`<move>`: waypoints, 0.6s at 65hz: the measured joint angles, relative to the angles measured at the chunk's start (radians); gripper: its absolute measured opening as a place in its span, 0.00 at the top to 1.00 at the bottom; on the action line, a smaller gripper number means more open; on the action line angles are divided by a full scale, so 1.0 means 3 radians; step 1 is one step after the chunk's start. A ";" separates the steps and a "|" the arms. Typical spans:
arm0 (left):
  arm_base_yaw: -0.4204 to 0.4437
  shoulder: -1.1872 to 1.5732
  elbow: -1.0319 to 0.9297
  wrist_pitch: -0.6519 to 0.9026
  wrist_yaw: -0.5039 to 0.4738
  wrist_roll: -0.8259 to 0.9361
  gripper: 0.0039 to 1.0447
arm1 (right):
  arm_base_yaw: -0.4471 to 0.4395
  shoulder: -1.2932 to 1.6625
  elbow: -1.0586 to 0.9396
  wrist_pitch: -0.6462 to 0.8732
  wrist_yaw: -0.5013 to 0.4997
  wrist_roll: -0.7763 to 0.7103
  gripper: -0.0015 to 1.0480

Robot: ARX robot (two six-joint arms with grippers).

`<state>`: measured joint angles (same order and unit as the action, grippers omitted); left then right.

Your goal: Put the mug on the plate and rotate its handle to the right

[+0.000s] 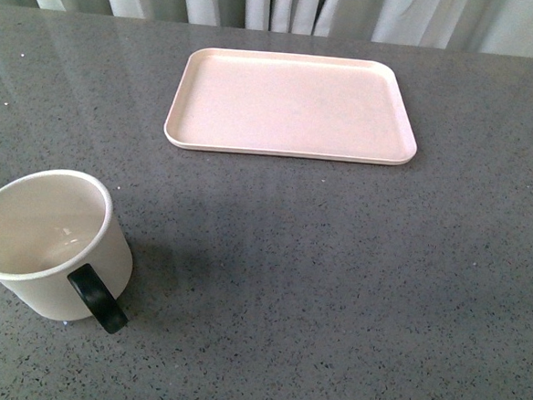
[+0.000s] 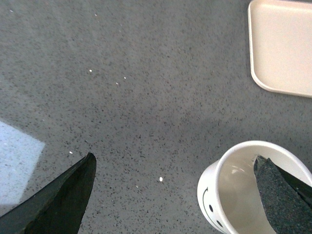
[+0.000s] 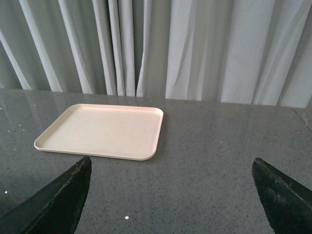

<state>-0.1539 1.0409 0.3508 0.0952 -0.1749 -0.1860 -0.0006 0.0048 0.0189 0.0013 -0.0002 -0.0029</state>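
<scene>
The cream mug [image 1: 49, 240] stands upright on the grey table at the near left, its black handle [image 1: 97, 299] pointing toward me and slightly right. The empty pink plate [image 1: 291, 106] lies at the far middle. Neither arm shows in the front view. In the left wrist view my left gripper [image 2: 175, 187] hangs open over the table, one finger [image 2: 280, 195] above the mug [image 2: 234, 195], whose smiley face shows. The plate's corner [image 2: 282, 44] lies beyond. My right gripper [image 3: 170, 187] is open over bare table, short of the plate [image 3: 105, 129].
The grey speckled table [image 1: 334, 278] stretches wide between mug and plate. White curtains [image 3: 195, 48] hang behind the table's far edge. A pale reflection patch [image 2: 17, 161] lies on the table by the left gripper.
</scene>
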 joint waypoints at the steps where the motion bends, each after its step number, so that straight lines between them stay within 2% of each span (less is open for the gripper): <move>1: -0.0005 0.0027 0.0004 0.0010 0.0005 0.0000 0.09 | 0.0000 0.0000 0.0000 0.0000 0.0001 0.0000 0.09; 39: -0.0031 0.0725 0.0074 0.0334 0.0174 0.0001 0.09 | 0.0000 0.0000 0.0000 0.0000 0.0000 0.0000 0.09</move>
<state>-0.1631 1.2583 0.3729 0.1955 -0.1226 -0.1856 -0.0006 0.0048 0.0189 0.0013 -0.0002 -0.0029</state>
